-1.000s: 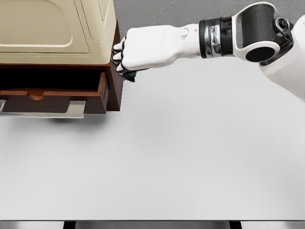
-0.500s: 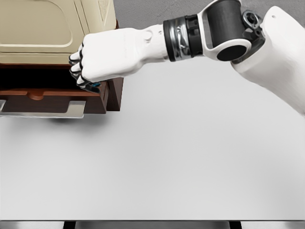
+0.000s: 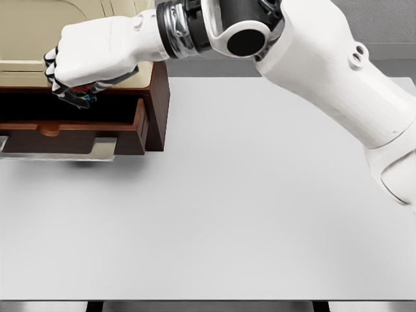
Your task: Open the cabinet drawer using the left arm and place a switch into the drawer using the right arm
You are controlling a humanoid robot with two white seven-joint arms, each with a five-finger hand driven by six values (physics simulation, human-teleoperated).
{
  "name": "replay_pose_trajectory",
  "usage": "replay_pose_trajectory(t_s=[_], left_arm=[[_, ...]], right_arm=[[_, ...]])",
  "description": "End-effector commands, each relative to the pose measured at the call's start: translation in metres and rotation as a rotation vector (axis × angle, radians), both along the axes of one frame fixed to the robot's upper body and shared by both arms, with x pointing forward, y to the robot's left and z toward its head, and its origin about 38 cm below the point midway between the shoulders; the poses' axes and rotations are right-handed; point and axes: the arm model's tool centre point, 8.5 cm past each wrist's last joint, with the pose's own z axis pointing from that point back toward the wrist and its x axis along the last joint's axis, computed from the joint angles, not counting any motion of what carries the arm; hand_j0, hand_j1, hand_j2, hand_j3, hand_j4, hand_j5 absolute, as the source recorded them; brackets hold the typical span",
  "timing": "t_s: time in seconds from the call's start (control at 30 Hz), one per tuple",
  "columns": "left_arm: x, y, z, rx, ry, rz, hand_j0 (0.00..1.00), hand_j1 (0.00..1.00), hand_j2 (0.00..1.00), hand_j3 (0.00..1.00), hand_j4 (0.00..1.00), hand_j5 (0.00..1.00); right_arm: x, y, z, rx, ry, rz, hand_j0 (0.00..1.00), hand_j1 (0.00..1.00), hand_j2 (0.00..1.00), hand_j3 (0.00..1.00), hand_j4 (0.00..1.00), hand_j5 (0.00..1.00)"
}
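The dark wooden cabinet (image 3: 156, 110) stands at the table's back left, its drawer (image 3: 71, 136) pulled out towards me with a metal handle (image 3: 62, 151) on its front. My right hand (image 3: 73, 91) reaches across from the right and hovers over the open drawer's cavity, fingers curled around a small red object, presumably the switch (image 3: 88, 99), mostly hidden by the fingers. The left arm does not show.
A beige appliance (image 3: 39, 39) sits on top of the cabinet, just behind my hand. The white table (image 3: 247, 208) stretches to the right and front, its front edge near the bottom of the view.
My right hand has swept leftwards from beside the cabinet's right wall to above the open drawer, still closed on the small object. The drawer has not moved.
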Motion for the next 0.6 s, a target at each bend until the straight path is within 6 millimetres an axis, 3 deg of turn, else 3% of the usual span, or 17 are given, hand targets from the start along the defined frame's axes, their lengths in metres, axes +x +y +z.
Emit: replay_pose_trajectory(t_s=[0.0, 0.57], left_arm=[[0.000, 0.000, -0.001, -0.005, 0.005, 0.002, 1.00, 1.00, 1.00, 1.00, 1.00, 1.00], [0.000, 0.000, -0.002, 0.009, 0.005, 0.000, 1.00, 1.00, 1.00, 1.00, 1.00, 1.00]], right_arm=[[0.008, 0.005, -0.004, 0.003, 0.030, -0.021, 0.27, 0.27, 0.27, 0.27, 0.27, 0.27], [0.026, 0.024, -0.026, -0.046, 0.091, -0.073, 0.27, 0.27, 0.27, 0.27, 0.27, 0.27]])
